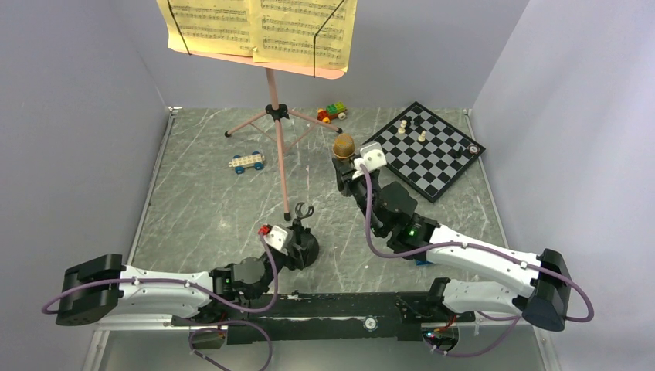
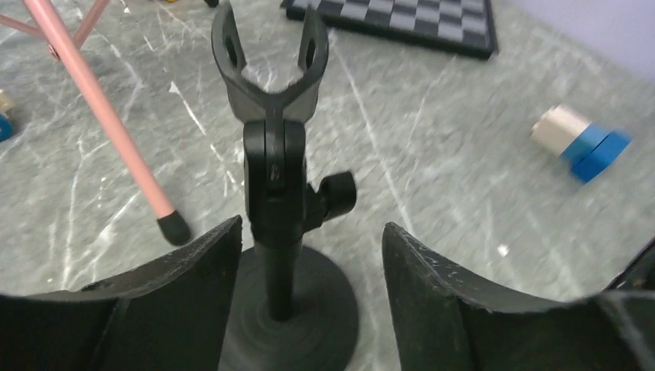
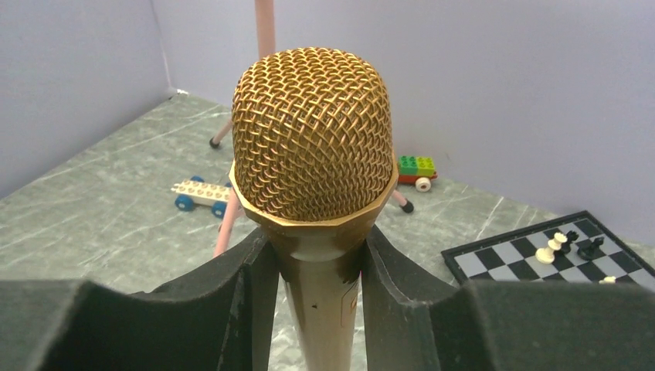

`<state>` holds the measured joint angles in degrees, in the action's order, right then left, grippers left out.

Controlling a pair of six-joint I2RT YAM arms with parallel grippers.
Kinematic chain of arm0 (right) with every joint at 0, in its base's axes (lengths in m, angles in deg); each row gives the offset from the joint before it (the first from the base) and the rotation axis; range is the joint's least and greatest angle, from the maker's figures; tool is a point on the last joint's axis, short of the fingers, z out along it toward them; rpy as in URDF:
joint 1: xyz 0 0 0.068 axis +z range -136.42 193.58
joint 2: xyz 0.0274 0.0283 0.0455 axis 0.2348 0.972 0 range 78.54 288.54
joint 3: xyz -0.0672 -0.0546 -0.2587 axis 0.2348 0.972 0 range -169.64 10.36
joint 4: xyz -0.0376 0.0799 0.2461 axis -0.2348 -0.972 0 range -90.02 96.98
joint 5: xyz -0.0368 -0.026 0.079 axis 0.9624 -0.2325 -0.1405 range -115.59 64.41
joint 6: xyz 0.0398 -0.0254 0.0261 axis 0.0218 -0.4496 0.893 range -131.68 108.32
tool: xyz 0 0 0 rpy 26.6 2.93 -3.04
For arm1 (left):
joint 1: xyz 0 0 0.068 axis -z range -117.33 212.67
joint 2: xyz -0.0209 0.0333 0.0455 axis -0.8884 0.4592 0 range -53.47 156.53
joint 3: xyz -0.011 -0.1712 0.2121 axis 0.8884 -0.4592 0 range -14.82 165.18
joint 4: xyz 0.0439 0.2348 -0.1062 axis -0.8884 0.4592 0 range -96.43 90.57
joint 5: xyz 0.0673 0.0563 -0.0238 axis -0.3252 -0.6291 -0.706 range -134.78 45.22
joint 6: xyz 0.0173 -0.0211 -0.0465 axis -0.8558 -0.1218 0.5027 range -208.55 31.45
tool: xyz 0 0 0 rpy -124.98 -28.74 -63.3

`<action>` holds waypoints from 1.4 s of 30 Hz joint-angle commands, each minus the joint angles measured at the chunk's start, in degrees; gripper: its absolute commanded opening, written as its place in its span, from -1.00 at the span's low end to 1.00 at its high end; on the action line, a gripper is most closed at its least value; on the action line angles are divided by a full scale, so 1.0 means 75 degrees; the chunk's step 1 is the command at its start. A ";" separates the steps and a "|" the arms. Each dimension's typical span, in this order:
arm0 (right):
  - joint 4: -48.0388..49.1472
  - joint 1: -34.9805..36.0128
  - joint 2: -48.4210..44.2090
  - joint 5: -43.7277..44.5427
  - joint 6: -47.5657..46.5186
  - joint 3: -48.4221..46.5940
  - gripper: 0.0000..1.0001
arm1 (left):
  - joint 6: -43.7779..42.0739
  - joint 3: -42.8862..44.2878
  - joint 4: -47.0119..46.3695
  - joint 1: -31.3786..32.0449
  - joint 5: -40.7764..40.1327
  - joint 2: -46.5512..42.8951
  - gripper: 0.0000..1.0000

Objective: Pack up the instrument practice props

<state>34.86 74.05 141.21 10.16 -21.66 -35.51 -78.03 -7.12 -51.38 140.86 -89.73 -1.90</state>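
Your right claw [image 3: 315, 239] grips the gold mesh-headed microphone [image 3: 313, 131]; your left claw [image 2: 309, 232], spread wide, straddles the black round-based mic stand [image 2: 270, 162].

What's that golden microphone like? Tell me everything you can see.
The microphone has a rounded head of woven gold mesh, a gold collar beneath it and a smooth, paler handle. It stands upright, head up, clamped just below the collar between the black fingers of the right gripper, beside the chessboard's left corner as seen from above. Its lower end is hidden.
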 commanded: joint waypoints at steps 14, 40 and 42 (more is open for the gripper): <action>-0.4037 -0.1168 -0.0739 -0.3701 0.3350 -0.1806 -1.00 | -0.0752 0.1749 0.3891 0.0074 0.1026 -0.3722 0.98; -0.1359 -0.0813 0.0219 -0.8425 0.4880 -0.1418 -1.00 | 0.1155 0.2693 0.3343 -0.3214 0.7758 -0.2558 0.24; -0.1355 -0.0735 0.0240 -0.8372 0.4817 -0.1431 -1.00 | 0.1260 0.2722 0.3291 -0.3322 0.7959 -0.2441 0.07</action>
<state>19.80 67.49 143.11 -53.62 15.10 -46.13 -70.32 10.37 -22.97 117.41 -33.86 -21.31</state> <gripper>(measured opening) 0.409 0.597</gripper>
